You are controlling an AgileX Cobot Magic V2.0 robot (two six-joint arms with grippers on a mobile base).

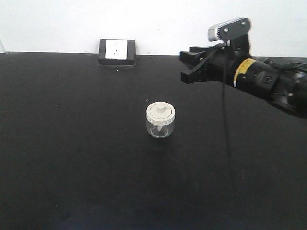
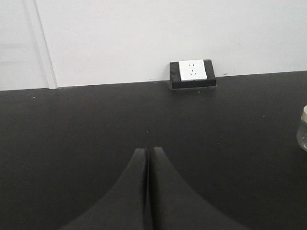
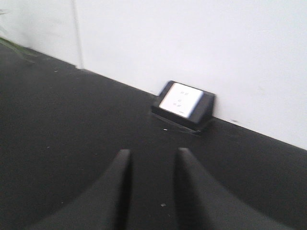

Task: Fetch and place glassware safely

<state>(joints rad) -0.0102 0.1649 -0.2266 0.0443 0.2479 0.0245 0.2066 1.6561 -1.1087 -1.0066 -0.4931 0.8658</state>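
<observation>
Glass jar (image 1: 160, 120) — right end effector (image 1: 184, 66) apart

Matte black right arm (image 1: 268, 79), round-bodied, with a yellow band of small markings around the wrist. Black gripper (image 1: 187, 65) at its end, made of angular, blocky fingers. Grey camera (image 1: 229, 29) with dark lenses on a black bracket atop the wrist. Thin black cable (image 1: 225, 120) hanging from that bracket. Smooth, black, curved fingers (image 3: 120, 191), tapering to narrow tips, in the right wrist view. Same black tapered fingers (image 2: 134, 191) on the left gripper (image 2: 147, 151).
</observation>
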